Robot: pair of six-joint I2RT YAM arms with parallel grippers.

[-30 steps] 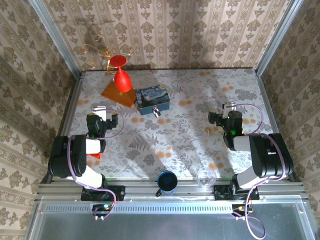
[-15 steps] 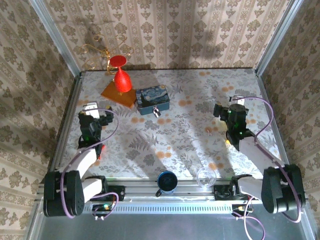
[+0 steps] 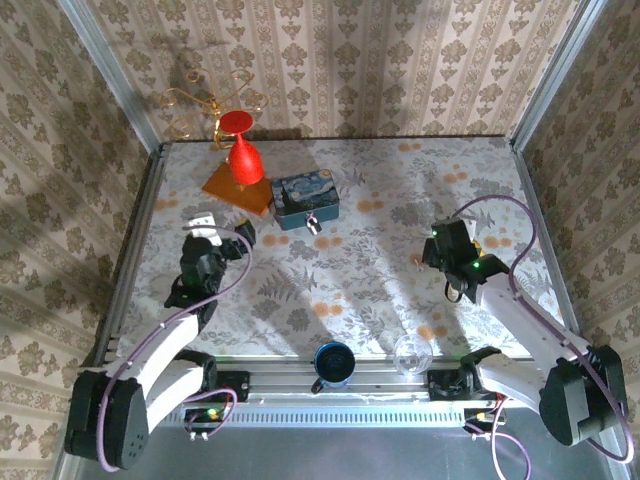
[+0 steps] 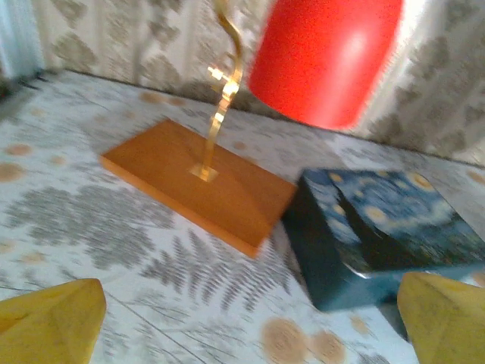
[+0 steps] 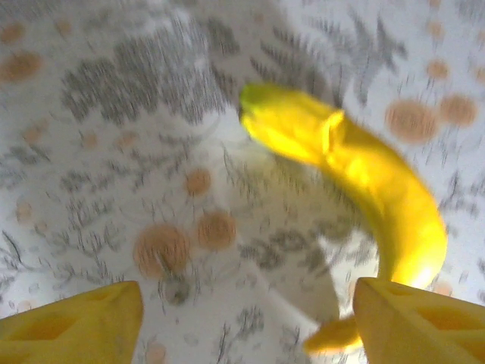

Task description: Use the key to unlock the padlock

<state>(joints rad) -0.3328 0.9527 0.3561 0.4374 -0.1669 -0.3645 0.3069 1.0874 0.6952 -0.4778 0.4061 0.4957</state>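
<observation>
The tiny grey padlock (image 3: 313, 224) hangs at the front of a blue swirl-painted tin (image 3: 305, 200). What looks like the key (image 3: 420, 262) is a small grey thing lying right of the middle; it shows blurred as the key (image 5: 176, 282) in the right wrist view. My right gripper (image 3: 432, 250) hovers just above it, open, with nothing between its yellow fingers (image 5: 83, 322). My left gripper (image 3: 228, 228) is open and empty, left of the tin and facing it. The left wrist view shows the tin (image 4: 386, 235) ahead on the right, between the yellow fingertips (image 4: 53, 318).
A red goblet-shaped piece (image 3: 240, 150) on a gold stem stands on an orange base (image 3: 238, 190) just left of the tin. A yellow banana (image 5: 364, 182) lies close to my right fingers. A dark blue mug (image 3: 332, 365) and a clear glass (image 3: 412, 355) stand at the near edge.
Both arms have stretched out over the table. My left gripper swung right toward the tin. My right gripper rose a little and moved toward the key, and its jaws narrowed slightly.
</observation>
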